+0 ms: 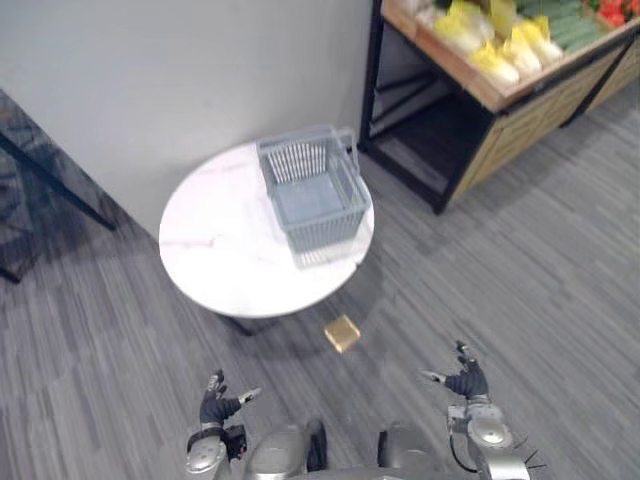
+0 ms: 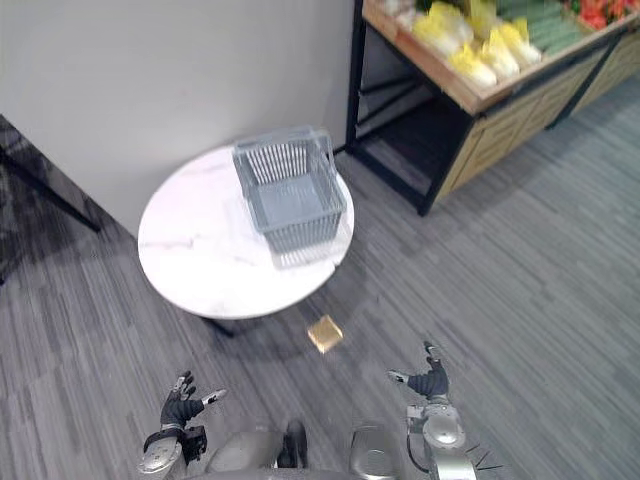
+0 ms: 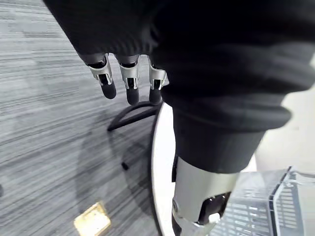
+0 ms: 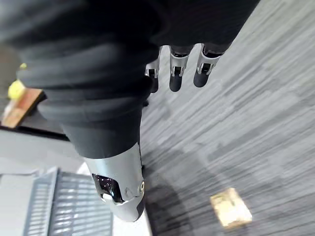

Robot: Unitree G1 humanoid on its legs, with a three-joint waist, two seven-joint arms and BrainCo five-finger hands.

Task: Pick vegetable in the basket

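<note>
Both hands hang low over the grey carpet at the near edge, palms down, arms barely extended. Left hand (image 1: pixel 218 404) is at the near left, its fingers (image 3: pixel 130 84) straight and spread, thumb out, holding nothing. Right hand (image 1: pixel 468 382) is at the near right in the same pose, fingers (image 4: pixel 176 73) loosely straight and apart, also holding nothing. Between them, a little farther off, a tan block (image 1: pixel 342 332) lies on the floor just beside the round white table (image 1: pixel 215 250). The grey basket (image 1: pixel 297 160) stands upright on the table's far right part. Vegetables (image 1: pixel 470 30) lie on a wooden stand (image 1: pixel 450 65) at the far right, well apart from basket and hands.
</note>
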